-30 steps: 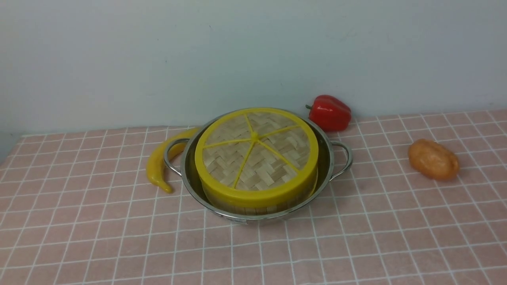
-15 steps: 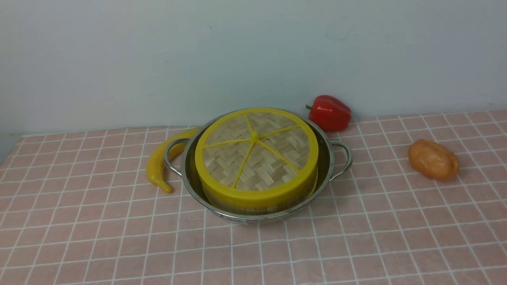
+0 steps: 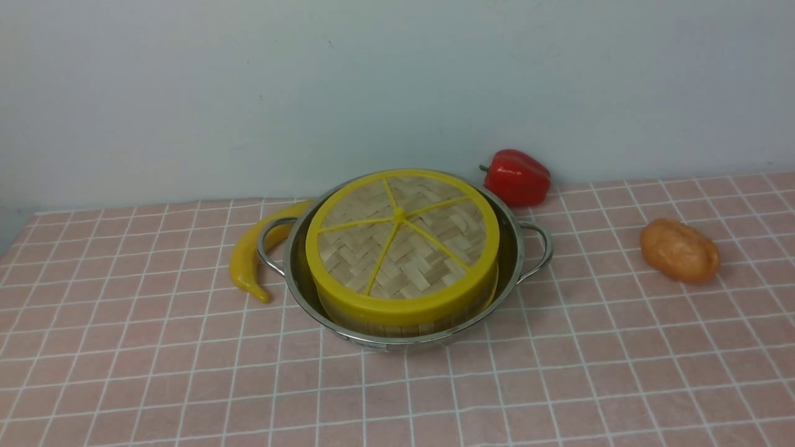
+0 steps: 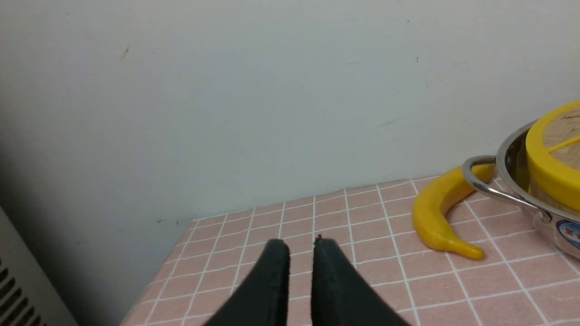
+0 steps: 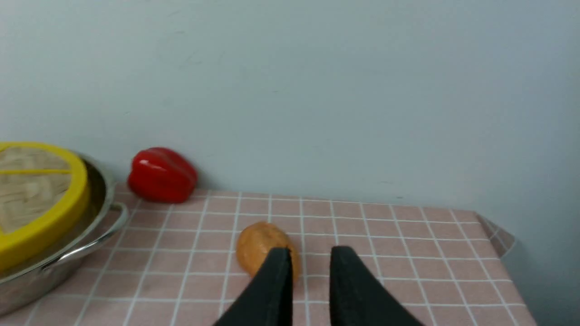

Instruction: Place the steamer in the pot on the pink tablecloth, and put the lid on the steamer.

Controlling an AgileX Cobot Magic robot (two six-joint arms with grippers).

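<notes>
"One pink tablecloth (image 3: 186,385), lower frame. Pot (image 3: 404,341)?"
"Centre, on the cloth. Steamer (image 3: 397,328) inside, lid (image 3: 348,248) on top."
"Smaller finds?"
"Yellow banana (image 3: 245,261), left of centre, partly behind a pot handle (image 3: 266,245). Red pepper (image 3: 517,178), upper right of the pot; brown bun (image 3: 679,250), right."
"Jaws?"
"Wrist views: left gripper (image 4: 300,246) slightly parted, right gripper (image 5: 311,252) parted; both released."
</notes>
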